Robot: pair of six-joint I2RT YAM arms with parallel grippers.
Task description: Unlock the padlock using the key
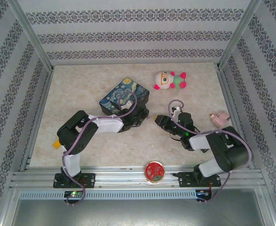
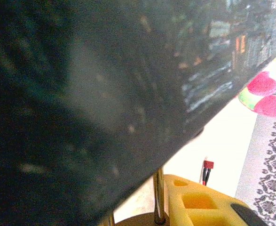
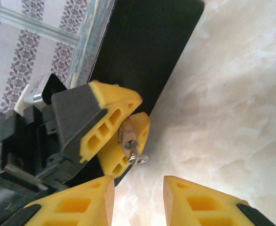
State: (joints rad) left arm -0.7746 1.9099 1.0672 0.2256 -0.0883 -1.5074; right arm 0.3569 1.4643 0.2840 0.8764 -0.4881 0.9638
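Observation:
The small brass padlock [image 3: 127, 128] is clamped between the yellow fingers of my left gripper [image 3: 128, 122], right beside the dark side of the painted tin [image 3: 142, 52]. A thin metal key [image 3: 134, 153] sticks out of the padlock's lower end, its small ring hanging free. My right gripper [image 3: 138, 186] stands open just short of the key, nothing between its fingers. From above, the left gripper [image 1: 140, 120] and right gripper [image 1: 157, 119] face each other tip to tip in front of the tin [image 1: 123, 97]. In the left wrist view the silvery shackle [image 2: 159, 195] rises beside one yellow finger [image 2: 199, 202].
A plush toy [image 1: 169, 80] lies at the back right. A small pink object [image 1: 218, 117] sits near the right wall. A round red disc [image 1: 154, 171] rests at the table's front edge. Patterned walls and metal rails enclose the table on three sides.

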